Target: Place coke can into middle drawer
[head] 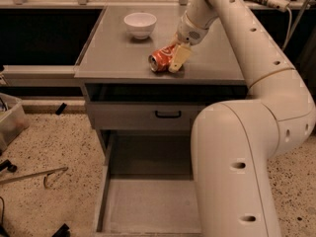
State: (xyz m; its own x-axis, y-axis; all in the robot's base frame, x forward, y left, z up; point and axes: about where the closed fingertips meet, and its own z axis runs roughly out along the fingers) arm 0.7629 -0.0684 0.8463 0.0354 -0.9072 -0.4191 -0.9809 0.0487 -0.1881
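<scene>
Found the coke can [159,61] lying on its side on the grey cabinet top [118,53], near the front edge, with its silver end turned toward 8 o'clock and its long axis set from 8 to 2 o'clock. Noted the gripper [177,59] reaching in from 1 o'clock and touching the can's right end, with the can at 9 o'clock of it. Could not tell whether clamped on the can or merely set against it. Saw the white bowl [140,23] at 11 o'clock of the can, well apart. Placed the middle drawer [148,206], pulled open and bare, at 6 o'clock of the can, well below the top and under a shut drawer front [123,116] with a black handle [168,114]. Judged the carry to run toward 6 o'clock, past the front edge, then down, once sure of the hold.
</scene>
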